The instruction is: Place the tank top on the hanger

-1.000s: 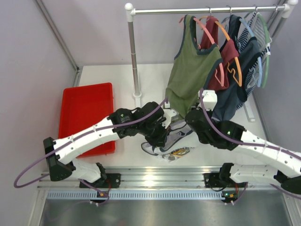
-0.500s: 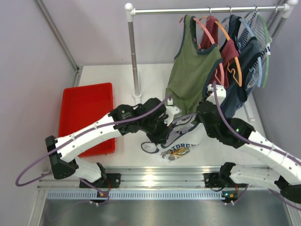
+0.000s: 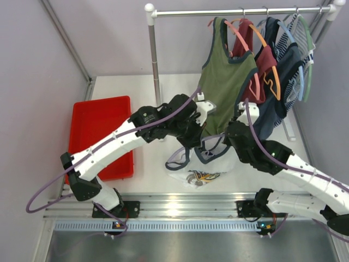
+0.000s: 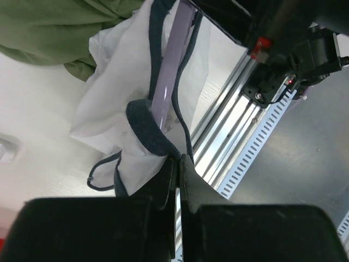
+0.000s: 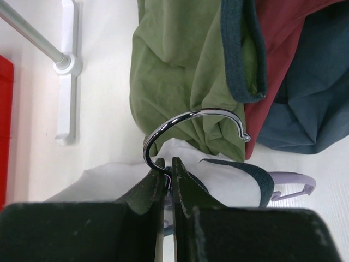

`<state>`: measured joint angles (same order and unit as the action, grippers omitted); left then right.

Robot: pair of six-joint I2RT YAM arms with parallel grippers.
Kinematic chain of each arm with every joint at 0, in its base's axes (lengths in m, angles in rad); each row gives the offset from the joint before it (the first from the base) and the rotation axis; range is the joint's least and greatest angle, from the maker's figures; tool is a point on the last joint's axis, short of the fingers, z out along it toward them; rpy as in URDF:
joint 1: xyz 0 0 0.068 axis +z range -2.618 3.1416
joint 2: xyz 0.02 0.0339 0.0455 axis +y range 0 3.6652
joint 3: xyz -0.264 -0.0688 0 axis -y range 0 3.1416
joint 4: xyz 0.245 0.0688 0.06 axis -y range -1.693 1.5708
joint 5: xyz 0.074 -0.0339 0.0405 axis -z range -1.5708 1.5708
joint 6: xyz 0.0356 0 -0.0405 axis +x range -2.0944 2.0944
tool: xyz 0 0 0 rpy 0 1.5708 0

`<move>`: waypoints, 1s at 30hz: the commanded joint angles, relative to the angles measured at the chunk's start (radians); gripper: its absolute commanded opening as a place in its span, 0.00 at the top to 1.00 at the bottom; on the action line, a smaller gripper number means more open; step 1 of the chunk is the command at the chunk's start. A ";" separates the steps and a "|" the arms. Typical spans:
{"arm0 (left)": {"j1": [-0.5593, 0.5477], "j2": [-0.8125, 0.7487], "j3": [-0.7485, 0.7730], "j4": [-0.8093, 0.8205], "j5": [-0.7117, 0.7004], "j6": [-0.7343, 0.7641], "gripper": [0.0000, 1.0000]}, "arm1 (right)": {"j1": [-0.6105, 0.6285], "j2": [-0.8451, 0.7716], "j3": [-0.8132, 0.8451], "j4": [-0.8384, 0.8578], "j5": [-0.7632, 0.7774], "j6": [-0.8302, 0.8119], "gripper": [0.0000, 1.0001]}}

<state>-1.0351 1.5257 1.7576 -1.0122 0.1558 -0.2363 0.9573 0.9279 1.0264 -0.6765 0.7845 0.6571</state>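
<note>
White table — right gripper clamps the hook of the hanger, left gripper pinches the tank top. It's white and bunched up — navy trim.

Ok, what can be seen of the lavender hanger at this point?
The hanger is thin pale-lavender plastic with a curved chrome hook. The right gripper is shut on the hook's base. One lavender arm runs inside the white tank top, passing under a navy-trimmed strap. The looped end of another arm sticks out of the fabric in the right wrist view. The left gripper pinches the top's trim right beside the threaded arm.
</note>
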 commanded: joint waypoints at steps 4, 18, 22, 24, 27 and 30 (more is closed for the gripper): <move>0.038 0.057 0.075 0.014 0.010 0.037 1.00 | 0.057 -0.023 -0.008 0.092 0.027 0.004 1.00; 0.055 -0.112 -0.065 0.142 -0.053 0.087 0.29 | 0.064 -0.026 -0.018 0.110 0.015 -0.027 1.00; 0.073 -0.197 -0.133 0.208 -0.122 0.130 0.22 | 0.064 -0.037 -0.031 0.126 -0.019 -0.047 1.00; 0.086 -0.228 -0.185 0.247 -0.142 0.159 0.19 | 0.064 -0.044 -0.040 0.137 -0.034 -0.062 1.00; 0.116 -0.260 -0.239 0.284 -0.108 0.209 0.18 | 0.066 -0.064 -0.055 0.166 -0.077 -0.089 1.00; 0.125 -0.283 -0.302 0.334 -0.055 0.265 0.15 | 0.064 -0.080 -0.074 0.189 -0.116 -0.112 1.00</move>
<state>-0.9192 1.2499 1.5154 -0.7891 0.0631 -0.0528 1.0126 0.8829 0.9550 -0.5827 0.7090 0.5838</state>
